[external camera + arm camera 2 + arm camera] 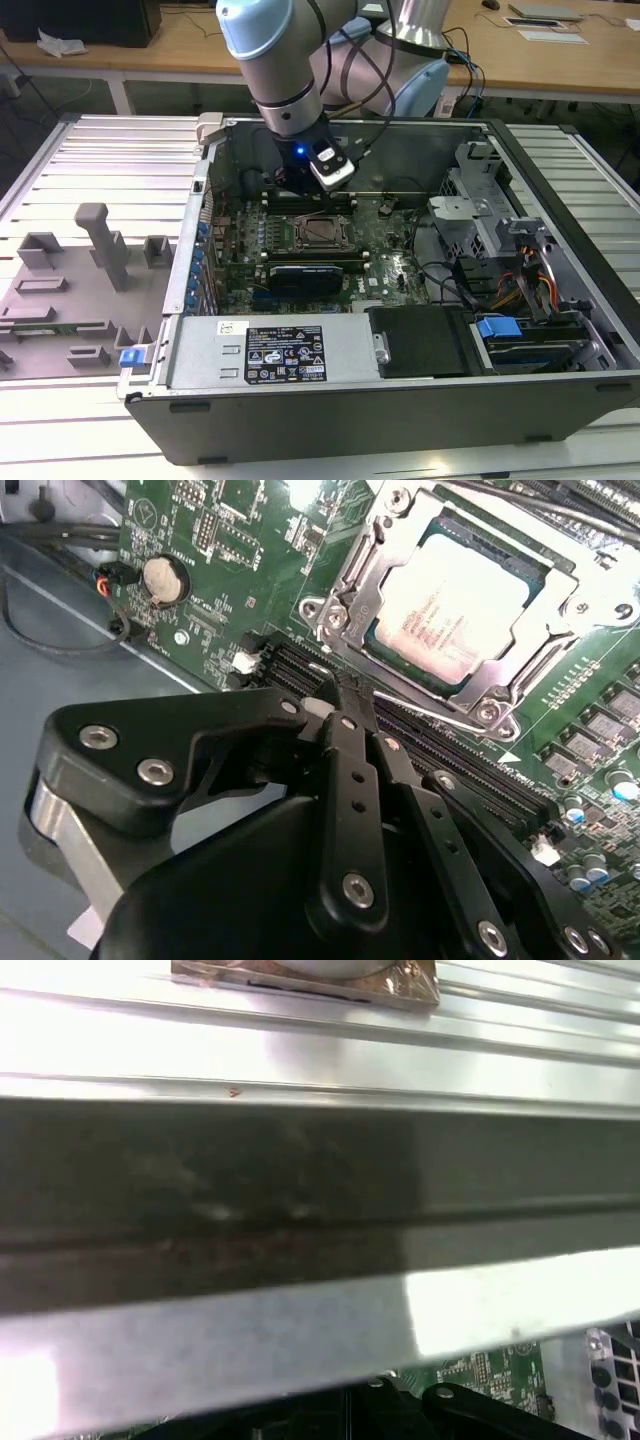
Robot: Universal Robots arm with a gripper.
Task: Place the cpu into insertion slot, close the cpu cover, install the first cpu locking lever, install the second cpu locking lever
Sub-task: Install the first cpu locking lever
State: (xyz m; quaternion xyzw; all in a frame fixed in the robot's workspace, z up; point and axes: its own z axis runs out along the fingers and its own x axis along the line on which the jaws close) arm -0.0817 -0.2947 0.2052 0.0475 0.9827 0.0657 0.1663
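The cpu (455, 605) lies flat in the insertion slot (322, 232) on the green motherboard (215, 540), silver top up. The cpu cover (365, 575) is down over it, framing the chip. A thin wire locking lever (440, 716) runs along the socket edge nearest my gripper. My gripper (340, 692) hangs just beside that edge, its black fingers (345, 780) closed together, tips at the lever's end near the socket corner. Whether the tips touch the lever is hidden. In the exterior view the gripper (300, 190) sits low inside the case behind the socket.
Long black memory slots (440, 765) run under the fingers. A coin battery (163, 577) and cables (60, 630) lie to one side. The case walls (300, 1160) stand close by. Drive cage (480, 220), power supply (270, 350) and a grey fixture tray (80, 280) surround the board.
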